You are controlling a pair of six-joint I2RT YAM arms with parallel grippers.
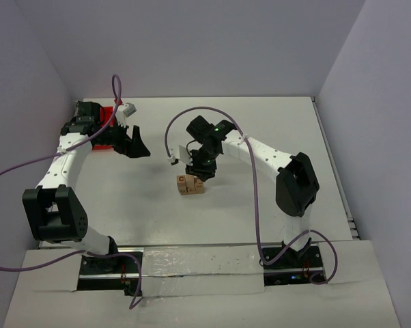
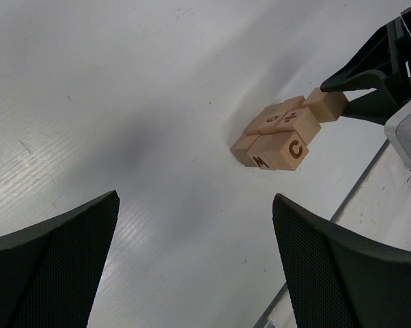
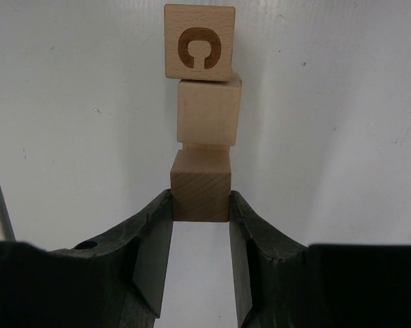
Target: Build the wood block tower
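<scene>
Right claw pinches a plain block beside the stacked blocks.
The blocks sit mid-frame on the table; one face reads "C". Left claw is spread wide, upper left by the red bin, whose contents are hidden.

I see the block cluster near the middle of the table. My right tool is just behind it, one block in its jaws. My left tool is well left, before the bin.
</scene>
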